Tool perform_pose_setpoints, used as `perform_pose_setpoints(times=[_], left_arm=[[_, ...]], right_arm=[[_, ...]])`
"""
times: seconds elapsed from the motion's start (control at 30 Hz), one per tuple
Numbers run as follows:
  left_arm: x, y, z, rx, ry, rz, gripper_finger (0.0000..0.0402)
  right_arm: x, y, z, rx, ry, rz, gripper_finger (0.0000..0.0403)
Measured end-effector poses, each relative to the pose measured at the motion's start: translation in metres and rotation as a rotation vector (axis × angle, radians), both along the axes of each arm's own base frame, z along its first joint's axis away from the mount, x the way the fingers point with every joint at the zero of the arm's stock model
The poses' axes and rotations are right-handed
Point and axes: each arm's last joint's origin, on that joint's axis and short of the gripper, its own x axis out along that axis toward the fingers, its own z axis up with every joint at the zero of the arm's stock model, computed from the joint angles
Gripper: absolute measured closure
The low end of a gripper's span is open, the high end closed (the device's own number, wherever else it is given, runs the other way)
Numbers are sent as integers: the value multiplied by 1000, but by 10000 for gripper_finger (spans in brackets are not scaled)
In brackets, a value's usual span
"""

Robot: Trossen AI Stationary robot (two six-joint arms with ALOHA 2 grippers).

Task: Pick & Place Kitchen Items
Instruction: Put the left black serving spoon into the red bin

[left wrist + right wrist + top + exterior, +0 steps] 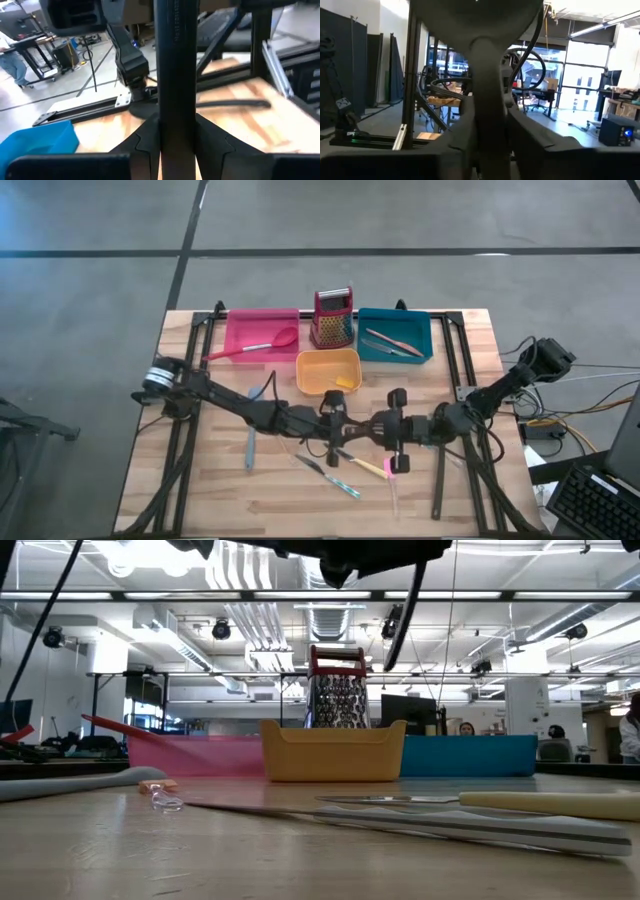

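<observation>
A long dark utensil stands upright in the air above the table's middle; its shaft (176, 60) fills the left wrist view, and its wide head (480, 30) rises in the right wrist view. My left gripper (335, 428) and my right gripper (375, 430) face each other, both shut on the utensil. Other kitchen items lie loose on the wood in front of them: a grey-blue piece (250, 445), slim knives (310, 465), a yellow-handled piece (365, 467) and a pink piece (400, 465). My left gripper (177, 125) pinches the utensil's shaft (176, 107) between its two fingers. The fingers come level from the table's left side and lie across the shaft. The utensil stands upright, clear of the table. My right gripper (490, 130) has the handle (490, 100) below the wide head between its two fingers, which lie close against both its sides. It comes from the table's right side, tipped slightly up, across the handle.
At the far edge stand a pink tray (240, 330) with a red spoon (270, 343), an upright red grater (333, 318) and a teal tray (420, 330) holding utensils. A yellow tray (310, 375) sits just before the grater. Black frame rails (440, 480) run down both sides.
</observation>
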Motion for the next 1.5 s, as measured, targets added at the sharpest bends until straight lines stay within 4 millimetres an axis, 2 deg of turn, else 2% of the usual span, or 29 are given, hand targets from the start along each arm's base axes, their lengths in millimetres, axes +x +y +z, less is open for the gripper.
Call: perform_pose_setpoints(times=[0.1, 0.23, 0.37, 0.53, 0.83, 1.03, 1.27, 1.5], left_arm=[[-6, 1, 5, 39, 39, 16, 310], [-20, 6, 22, 81, 75, 67, 310], [-40, 14, 44, 111, 112, 137, 310], [-76, 26, 77, 135, 140, 228, 310], [-148, 56, 117, 179, 205, 505, 310], [-184, 80, 134, 177, 271, 667, 310], [-203, 109, 143, 131, 416, 832, 310], [-209, 136, 137, 132, 606, 980, 310]], right_arm=[[0, -1, 0, 3, 12, -30, 236], [-2, -3, 0, 17, 38, -89, 189], [-2, -4, -3, 13, 80, -137, 163], [-3, -6, -5, 42, 117, -180, 147], [-4, -9, -9, 67, 161, -261, 160], [-4, -9, -10, 64, 169, -263, 178], [-3, -9, -10, 58, 176, -265, 189], [-3, -9, -10, 56, 176, -264, 193]])
